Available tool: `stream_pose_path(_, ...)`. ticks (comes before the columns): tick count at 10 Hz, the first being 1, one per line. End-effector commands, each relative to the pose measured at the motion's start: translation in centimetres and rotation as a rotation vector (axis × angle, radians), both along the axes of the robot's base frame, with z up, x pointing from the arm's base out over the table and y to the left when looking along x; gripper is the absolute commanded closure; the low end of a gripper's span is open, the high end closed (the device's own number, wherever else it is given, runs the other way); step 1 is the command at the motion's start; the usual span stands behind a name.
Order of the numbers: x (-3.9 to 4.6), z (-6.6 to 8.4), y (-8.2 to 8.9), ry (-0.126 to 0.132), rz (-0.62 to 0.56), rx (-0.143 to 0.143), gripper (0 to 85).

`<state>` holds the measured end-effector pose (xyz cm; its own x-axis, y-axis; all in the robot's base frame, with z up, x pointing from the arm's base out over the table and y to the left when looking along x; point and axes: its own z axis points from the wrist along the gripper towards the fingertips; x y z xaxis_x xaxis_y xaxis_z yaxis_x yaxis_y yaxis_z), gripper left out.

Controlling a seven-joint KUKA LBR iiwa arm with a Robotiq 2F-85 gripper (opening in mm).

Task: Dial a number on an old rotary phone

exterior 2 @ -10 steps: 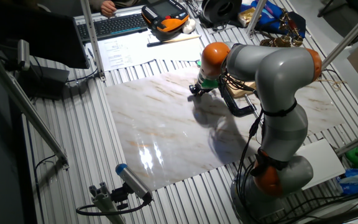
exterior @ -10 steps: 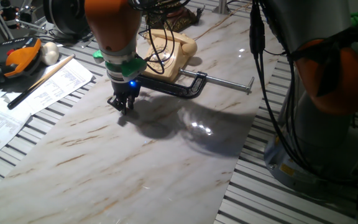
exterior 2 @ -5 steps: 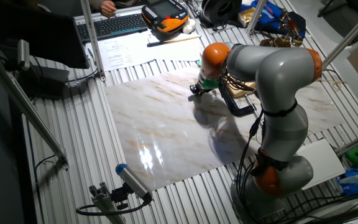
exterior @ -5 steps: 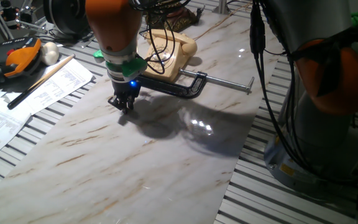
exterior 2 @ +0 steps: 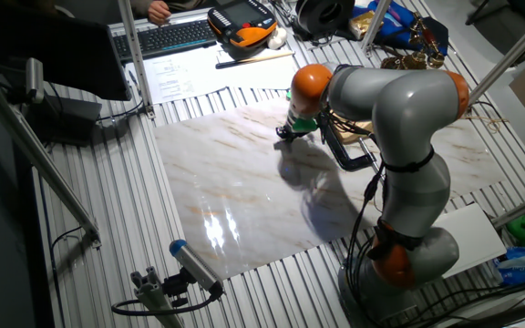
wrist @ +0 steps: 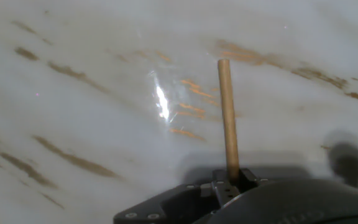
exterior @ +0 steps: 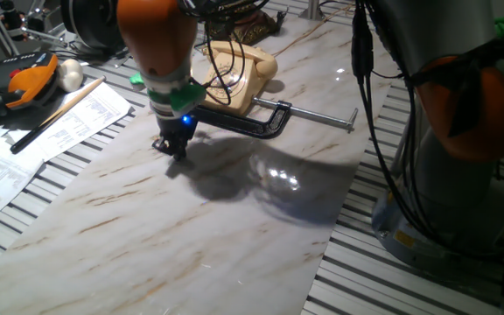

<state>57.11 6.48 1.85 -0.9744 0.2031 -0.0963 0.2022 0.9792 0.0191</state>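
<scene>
The old rotary phone [exterior: 234,74] sits near the far edge of the marbled board [exterior: 191,227] that covers the table, its cream-beige body partly hidden behind the arm's orange wrist and a loop of black cable. Its sloped front and round dial face the near side; the handset lies across its top. In the other fixed view the arm hides almost all of the phone.

A black C-clamp [exterior: 265,118] lies just in front of the phone, touching or nearly touching its base, and its silver screw bar [exterior: 322,116] points away toward the board's right edge.

The gripper [exterior: 172,147] hangs low over the board, just left of the clamp and in front of the phone, apart from both. In the other fixed view the gripper [exterior 2: 283,133] shows as a small dark tip below the orange joint. In the hand view a thin wooden dowel [wrist: 227,118] stands out from between the black jaws, which close narrowly on its base; its free end points over bare marble.

Off the board's left edge lie printed sheets [exterior: 51,131], a long wooden stick [exterior: 55,114] and an orange-and-black pendant [exterior: 29,79]. A keyboard [exterior 2: 171,36] rests at the table's far side.
</scene>
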Motion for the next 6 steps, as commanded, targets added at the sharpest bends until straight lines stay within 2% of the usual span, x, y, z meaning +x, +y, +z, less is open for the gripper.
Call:
stream_pose_path(1, 0.19, 0.3, -0.2, -0.002, -0.01, -0.003, 85.0)
stream_pose_path(4, 0.32, 1.8, -0.1, 0.016, -0.026, -0.01, 85.0)
stream_pose_path(6, 0.29, 2.7, -0.1, 0.02, -0.071, 0.004, 85.0)
